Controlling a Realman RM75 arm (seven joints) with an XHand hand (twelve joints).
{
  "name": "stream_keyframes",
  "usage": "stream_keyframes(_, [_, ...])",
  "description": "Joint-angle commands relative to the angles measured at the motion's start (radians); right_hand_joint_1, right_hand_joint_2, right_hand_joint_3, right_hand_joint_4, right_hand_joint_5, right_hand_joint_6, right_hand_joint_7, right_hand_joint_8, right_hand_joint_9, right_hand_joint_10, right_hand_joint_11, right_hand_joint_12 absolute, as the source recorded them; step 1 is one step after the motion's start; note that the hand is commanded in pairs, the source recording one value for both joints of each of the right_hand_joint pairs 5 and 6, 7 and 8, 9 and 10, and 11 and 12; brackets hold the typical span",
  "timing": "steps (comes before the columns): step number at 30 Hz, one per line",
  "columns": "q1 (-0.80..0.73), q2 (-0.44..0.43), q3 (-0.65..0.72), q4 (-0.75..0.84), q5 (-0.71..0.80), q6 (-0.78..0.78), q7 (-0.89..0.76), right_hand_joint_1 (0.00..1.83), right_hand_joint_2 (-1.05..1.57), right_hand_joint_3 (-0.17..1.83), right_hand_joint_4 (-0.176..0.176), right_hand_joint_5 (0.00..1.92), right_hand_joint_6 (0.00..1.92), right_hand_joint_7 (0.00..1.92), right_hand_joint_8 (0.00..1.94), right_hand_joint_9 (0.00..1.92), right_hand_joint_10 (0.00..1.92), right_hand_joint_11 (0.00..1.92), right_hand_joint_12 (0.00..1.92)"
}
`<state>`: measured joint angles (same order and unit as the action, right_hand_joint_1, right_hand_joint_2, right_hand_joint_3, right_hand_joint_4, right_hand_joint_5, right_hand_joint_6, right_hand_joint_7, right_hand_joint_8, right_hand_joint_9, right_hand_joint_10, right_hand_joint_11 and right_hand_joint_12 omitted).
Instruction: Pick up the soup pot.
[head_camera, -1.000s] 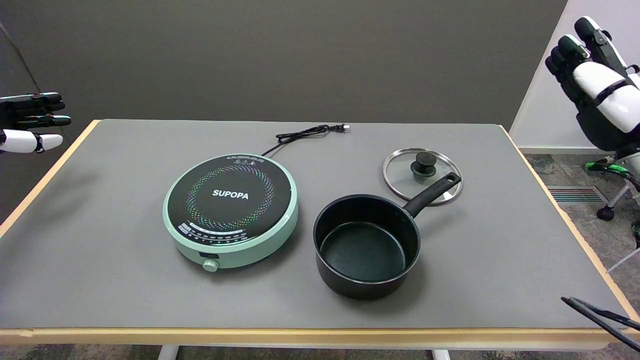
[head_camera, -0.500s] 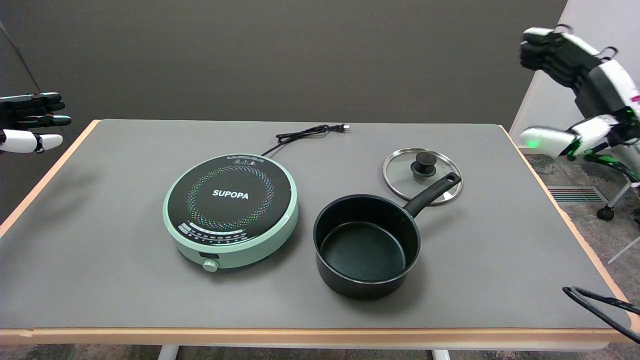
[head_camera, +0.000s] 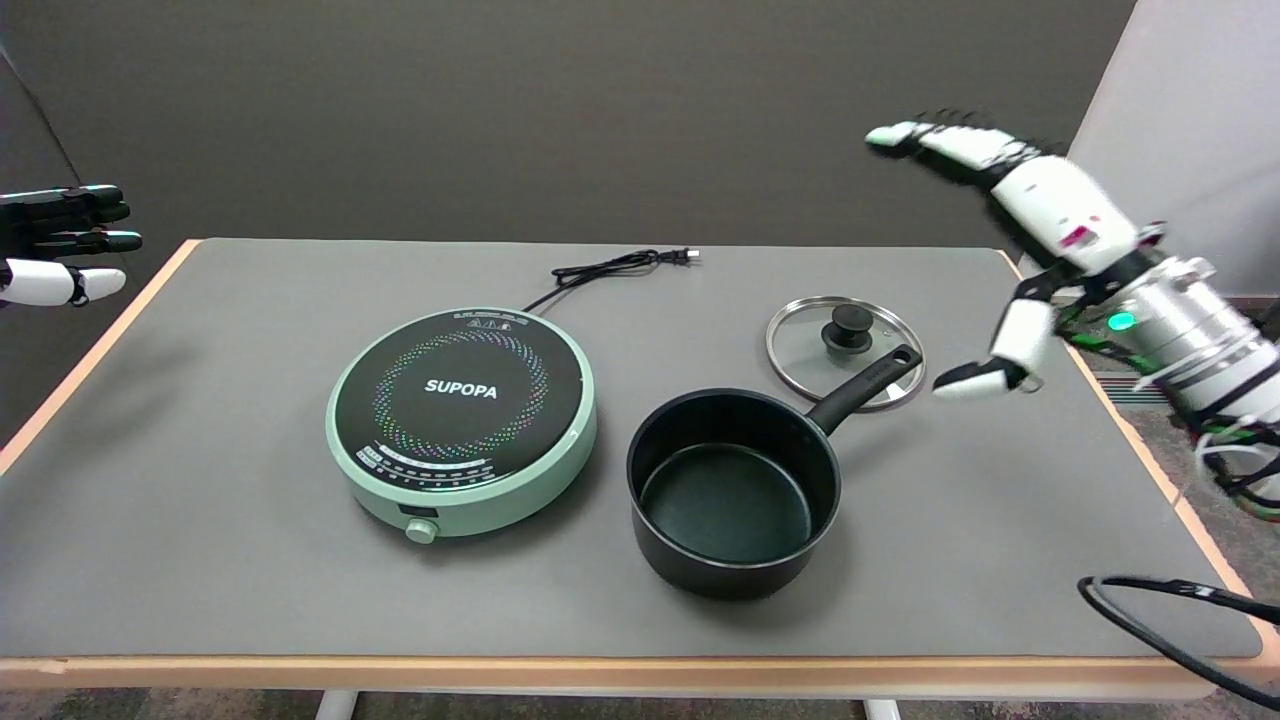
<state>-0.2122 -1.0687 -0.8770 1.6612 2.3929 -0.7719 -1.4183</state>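
Observation:
The black soup pot (head_camera: 733, 493) stands empty on the grey table, right of centre, its long black handle (head_camera: 866, 386) pointing up and right over the edge of a glass lid. My right hand (head_camera: 1010, 230) hovers in the air at the right, above and to the right of the handle's end. Its fingers are spread wide, the thumb hanging down beside the handle tip without touching it. Nothing is in the hand.
A mint-green induction cooker (head_camera: 462, 418) sits left of the pot, its black power cord (head_camera: 612, 268) trailing to the back. The glass lid (head_camera: 838, 345) with a black knob lies flat behind the pot. The table (head_camera: 200, 520) edge runs close on the right. A black cable (head_camera: 1165, 620) loops at the lower right corner.
My right hand has swung in from the far right edge, moving left and down over the table toward the pot handle, with its fingers staying open. The pot and lid have not moved.

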Motion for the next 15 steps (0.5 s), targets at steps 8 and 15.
stream_keyframes(8, [-0.101,0.148,-0.334,0.119,-0.349,0.235,-0.28,1.15,-0.64,0.99,0.176,0.28,0.28,0.28,0.28,0.28,0.28,0.28,0.28])
stream_keyframes(15, [-0.092,0.163,-0.327,0.054,-0.339,0.26,-0.278,1.15,-0.65,1.01,0.176,0.3,0.3,0.3,0.3,0.3,0.3,0.3,0.3])
